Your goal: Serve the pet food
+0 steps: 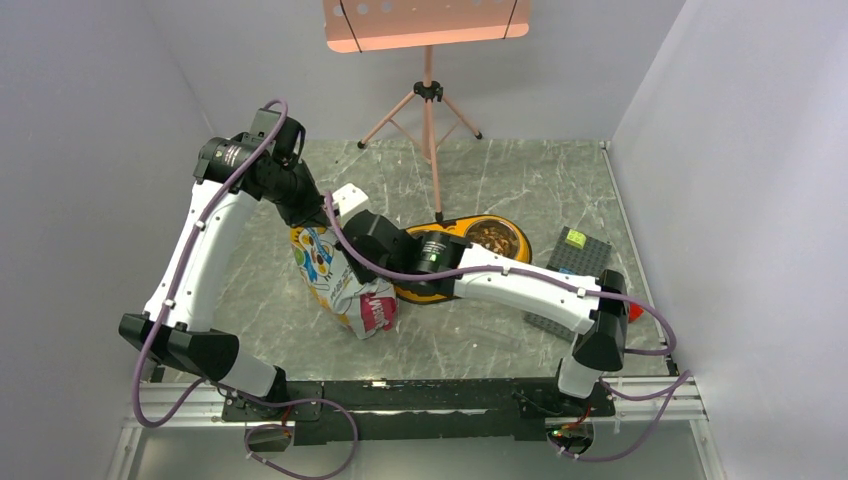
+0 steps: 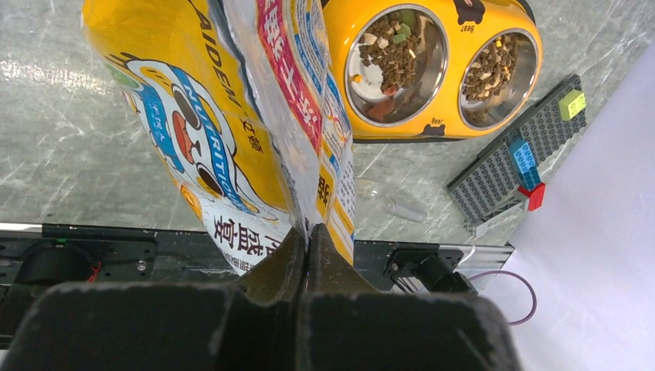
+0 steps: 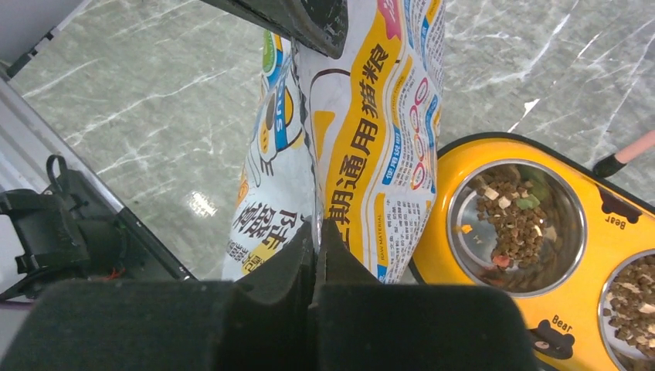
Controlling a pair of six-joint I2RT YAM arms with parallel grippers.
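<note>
The left gripper (image 2: 309,236) is clamping its closed fingers on the top edge of the bag (image 1: 340,280). The right gripper (image 3: 317,232) is pinching the same edge just beside it, so both tools are grasping the bag and neither is released. The bag is hanging from that edge between the two arms, its magenta bottom band pointing toward the near side, just beside the yellow feeder (image 2: 444,127). Whether its bottom is touching the surface cannot be determined. The pet food (image 2: 394,50) is lying as brown kibble in both steel bowls of the feeder, so serving is judged largely done. What is remaining appears to be setting the bag down and letting go. The table (image 1: 470,180) is showing a grey marbled top. A grey studded baseplate (image 1: 572,262) carrying a few coloured bricks is sitting right of the feeder. A pink stand (image 1: 428,110) is standing on a tripod at the far edge, and plain pale walls are enclosing three sides.
</note>
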